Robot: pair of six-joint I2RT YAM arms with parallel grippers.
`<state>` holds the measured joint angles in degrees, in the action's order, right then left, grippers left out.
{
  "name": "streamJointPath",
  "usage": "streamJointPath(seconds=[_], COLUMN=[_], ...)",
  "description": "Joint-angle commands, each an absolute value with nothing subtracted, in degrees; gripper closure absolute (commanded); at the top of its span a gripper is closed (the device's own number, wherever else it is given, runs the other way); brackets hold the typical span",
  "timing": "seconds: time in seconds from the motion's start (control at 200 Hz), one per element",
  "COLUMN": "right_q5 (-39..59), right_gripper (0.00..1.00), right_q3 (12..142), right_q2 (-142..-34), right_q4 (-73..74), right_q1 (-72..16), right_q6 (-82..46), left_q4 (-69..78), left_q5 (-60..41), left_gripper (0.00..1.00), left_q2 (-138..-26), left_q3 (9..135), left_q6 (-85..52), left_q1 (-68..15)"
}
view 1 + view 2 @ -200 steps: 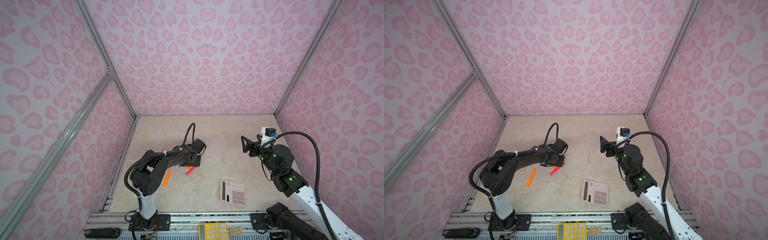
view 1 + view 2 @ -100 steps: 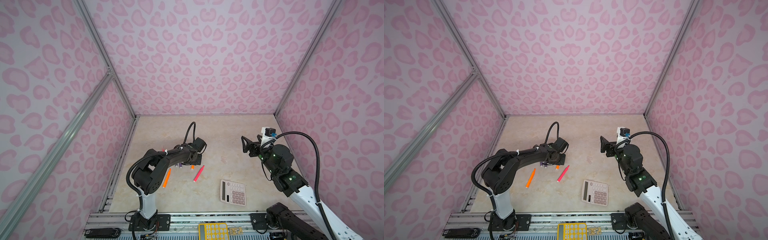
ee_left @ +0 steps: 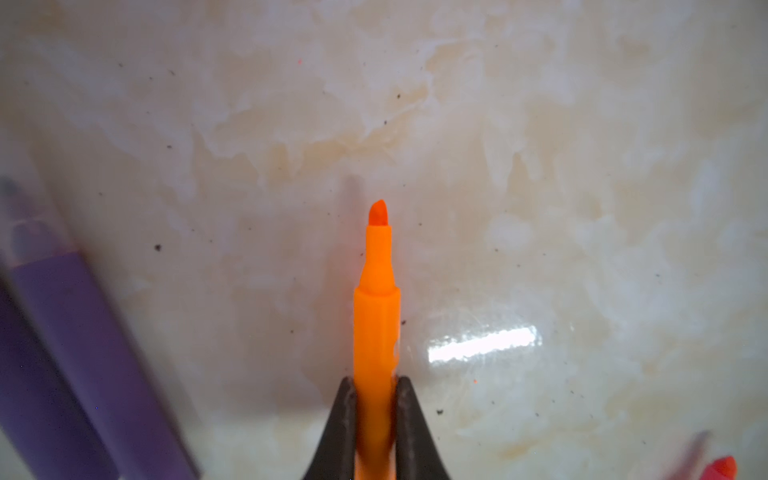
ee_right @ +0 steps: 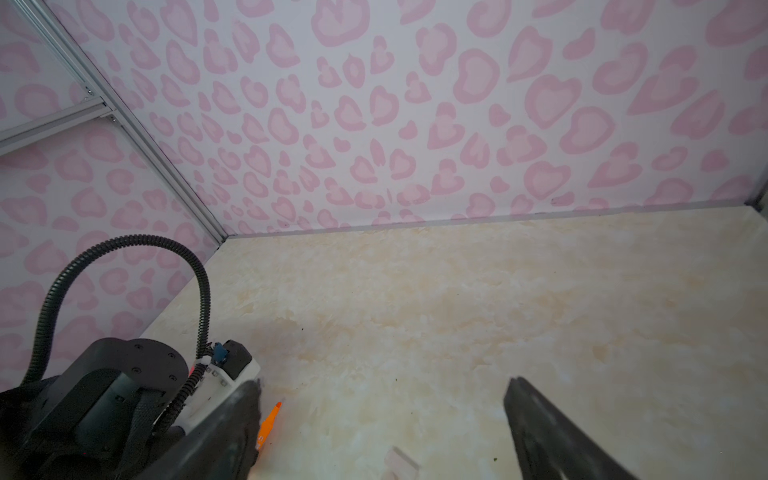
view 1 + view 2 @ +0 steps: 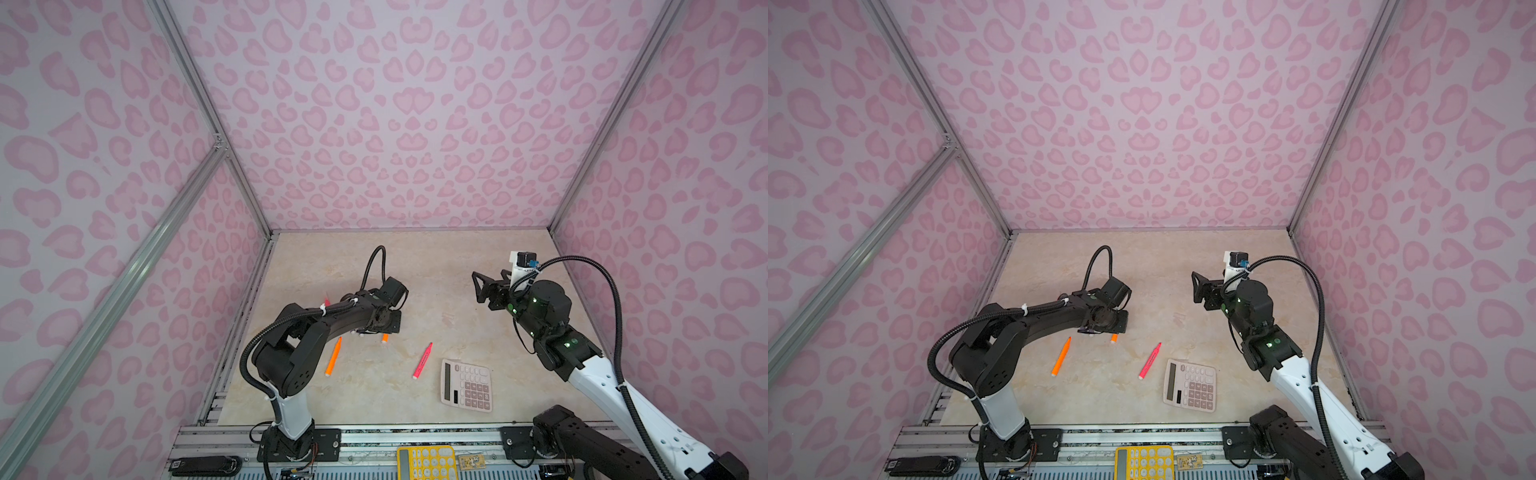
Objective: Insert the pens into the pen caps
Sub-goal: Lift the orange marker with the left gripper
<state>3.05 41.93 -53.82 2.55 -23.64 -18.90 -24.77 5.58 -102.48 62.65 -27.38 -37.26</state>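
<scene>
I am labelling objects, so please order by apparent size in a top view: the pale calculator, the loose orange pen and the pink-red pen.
1. pale calculator, clearly largest.
2. loose orange pen and pink-red pen: about equally long and slim, so I do not rank them.

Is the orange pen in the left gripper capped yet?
Uncapped. In the left wrist view the orange pen shows a bare chisel tip; the left gripper is shut on its barrel.

Blurred purple pens [image 3: 83, 353] leave the left wrist view; the left gripper [image 3: 376, 386] partly hides an orange pen [image 3: 376, 316].
</scene>
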Motion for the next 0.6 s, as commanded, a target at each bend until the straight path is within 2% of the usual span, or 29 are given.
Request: streamJointPath(seconds=[0.0, 0.245, 0.47, 0.595], right_q5=[4.69, 5.80, 10.29, 8.80], right_gripper=[0.08, 0.09, 0.10, 0.10], right_q3=[43.25, 44.13, 43.30, 43.53], right_q2=[-56.45, -59.89, -64.03, -66.56], right_q4=[4.32, 5.54, 12.46, 16.38], right_q1=[-23.73, -23.71, -24.99, -30.48], right_q6=[-20.94, -22.65, -30.00, -32.16], left_q4=[-23.39, -19.44, -8.63, -2.79], left_q5=[5.54, 3.20, 2.17, 1.35], left_gripper=[0.97, 0.97, 0.97, 0.97], left_q2=[-100.82, -97.53, -82.48, -73.37], left_q3=[62.02, 59.66, 50.09, 44.54], left_q6=[-27.86, -27.53, -26.48, -25.37], left_q1=[-37.27, -37.27, -37.61, -38.03])
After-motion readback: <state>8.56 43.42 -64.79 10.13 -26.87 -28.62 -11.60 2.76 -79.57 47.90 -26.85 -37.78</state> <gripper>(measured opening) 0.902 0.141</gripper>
